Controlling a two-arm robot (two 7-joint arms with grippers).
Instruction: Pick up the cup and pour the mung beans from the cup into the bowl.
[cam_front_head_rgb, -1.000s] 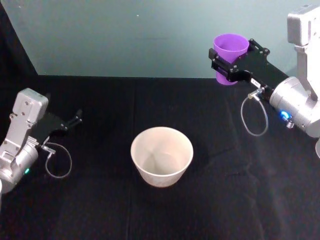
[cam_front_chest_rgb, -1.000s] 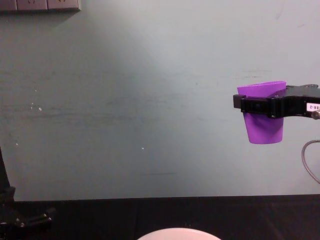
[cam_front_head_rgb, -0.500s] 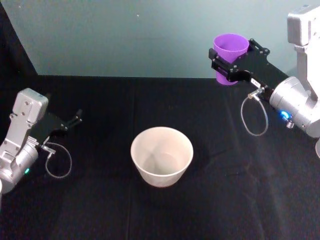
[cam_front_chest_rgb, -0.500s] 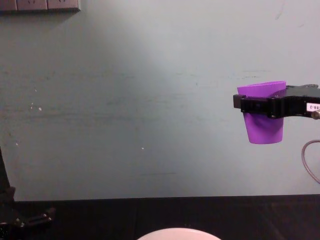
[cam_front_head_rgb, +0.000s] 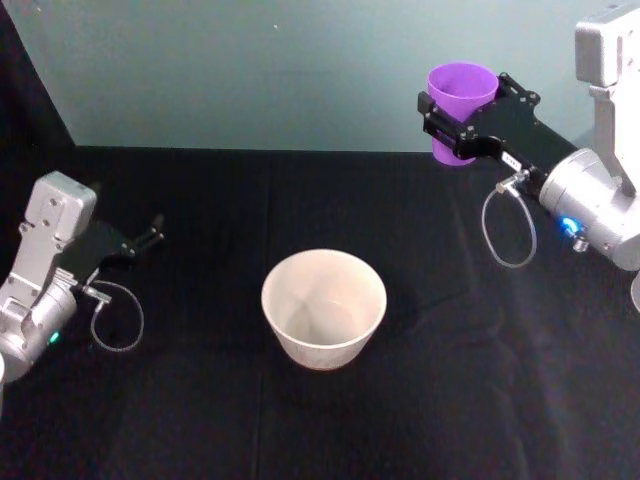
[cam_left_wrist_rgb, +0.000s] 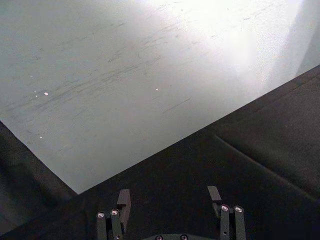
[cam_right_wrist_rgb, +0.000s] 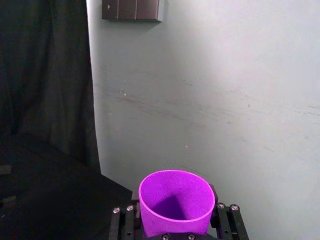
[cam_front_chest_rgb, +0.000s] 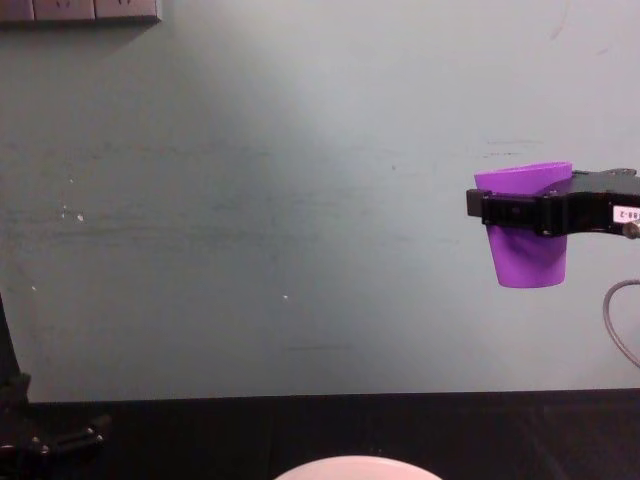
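Wide round pale pinkish-white bowl (cam_front_head_rgb: 325, 345) stands upright on the black cloth-covered desk (cam_front_head_rgb: 200, 420), its inside pale. Chest view catches just the bowl's rim (cam_front_chest_rgb: 355, 467) at its lower edge.

Small bright purple plastic cup (cam_front_head_rgb: 462, 88), smooth and tapered, no handle: held upright in the air, up and to the right of the bowl, well apart from it, against the pale grey-green wall (cam_front_head_rgb: 250, 70). Mouth up, base clear of the desk (cam_front_chest_rgb: 525, 262).

Right tool (cam_front_head_rgb: 440, 128): black fingers clamped on the cup's sides just under its rim. Right wrist view looks down into the cup (cam_right_wrist_rgb: 175, 200); purple wall and shadow inside.

Left tool (cam_front_head_rgb: 150, 238): low over the desk, far left of the bowl, parked. Fingers spread apart, nothing between them (cam_left_wrist_rgb: 169, 192)
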